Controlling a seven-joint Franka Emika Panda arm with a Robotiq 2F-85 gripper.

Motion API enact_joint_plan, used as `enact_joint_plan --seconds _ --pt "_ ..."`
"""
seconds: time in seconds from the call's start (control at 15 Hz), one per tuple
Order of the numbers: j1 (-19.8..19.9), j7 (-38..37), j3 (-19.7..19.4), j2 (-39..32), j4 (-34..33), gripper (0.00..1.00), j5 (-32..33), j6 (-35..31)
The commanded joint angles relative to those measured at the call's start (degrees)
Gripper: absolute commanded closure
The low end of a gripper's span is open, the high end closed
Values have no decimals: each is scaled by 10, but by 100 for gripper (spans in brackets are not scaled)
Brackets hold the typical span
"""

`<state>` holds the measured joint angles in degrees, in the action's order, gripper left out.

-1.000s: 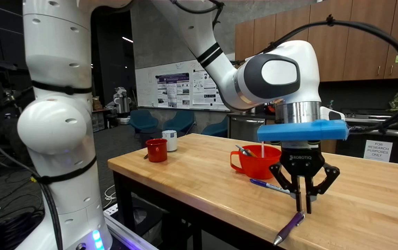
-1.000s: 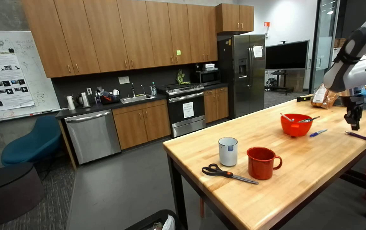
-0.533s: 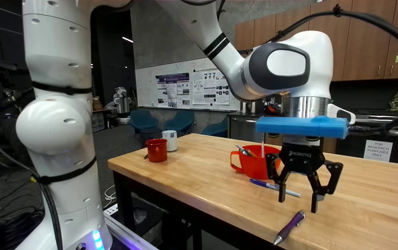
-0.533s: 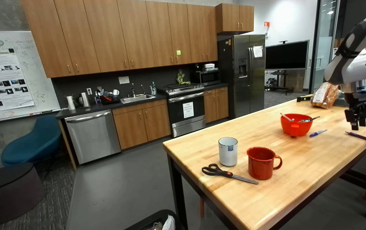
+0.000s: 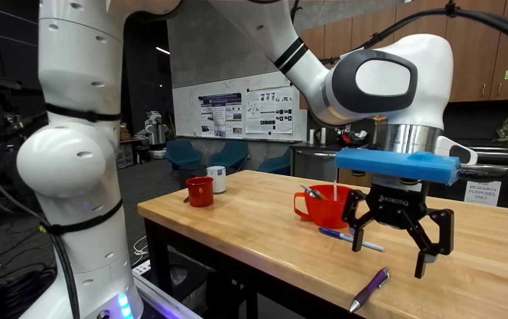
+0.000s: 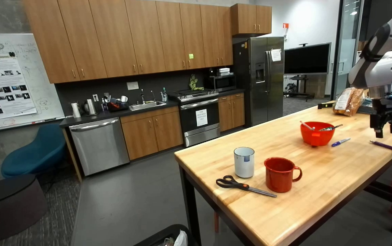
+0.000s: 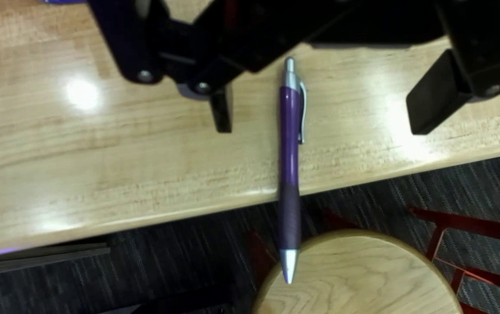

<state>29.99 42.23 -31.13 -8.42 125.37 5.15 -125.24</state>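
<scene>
Wrist view: we see a purple click pen [image 7: 289,170] jutting past the edge of the wooden table [image 7: 123,157].
The gripper [image 7: 322,122] hangs near its clip end, 2 jaws wide apart; in both exterior views we find a blue-and-white marker [image 6: 340,142] beside the wide red mug [image 5: 327,215].
</scene>
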Motion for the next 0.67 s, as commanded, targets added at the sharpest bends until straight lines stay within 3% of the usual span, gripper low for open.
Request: enact_joint_plan --seconds 0.0,0.6 --pt "10 -9 12 -19 0 0 7 -11" --pt "14 -17 22 -49 1 0 20 -26"
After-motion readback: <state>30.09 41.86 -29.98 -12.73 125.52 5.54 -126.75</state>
